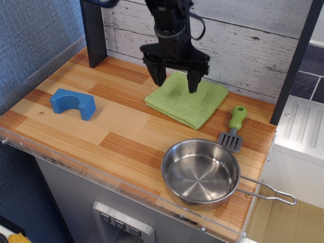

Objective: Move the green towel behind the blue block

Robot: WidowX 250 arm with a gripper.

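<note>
- Toward the back right of the striped wooden bench (126, 134): flat, folded, roughly square light-green microfibre towel (195, 104), lying close under the whitewashed plank back wall (248, 40).
- Directly over the towel's rear half: black robot gripper (174, 81), fingers spread wide and pointing down, holding nothing; tips near the cloth, contact not clear from this view.
- Over at the left, well apart from the towel: small solid blue plastic arch-shaped block (72, 104), cutout facing the front edge.
- Likely handling: soft, light, limp; apt to sag, unfold or drag by a corner once lifted, so best pinched through all the folded layers at once.
- Sensible place to take hold: middle of the cloth or a folded edge, pressing down enough to bunch fabric between the fingers, since a flat cloth offers no raised lip.
- Goal spot, judged from the task: bare wood between the blue block and the back wall, left of the dark upright post (93, 33).
- Nearby: green-handled grey spatula (234, 129) just beside the towel's right corner, and round stainless steel pan (200, 172) with a wire handle at the front right.
- Neither on the leftward path; post near the goal the only real obstacle, plus the risk of a trailing hem brushing the block.
</note>
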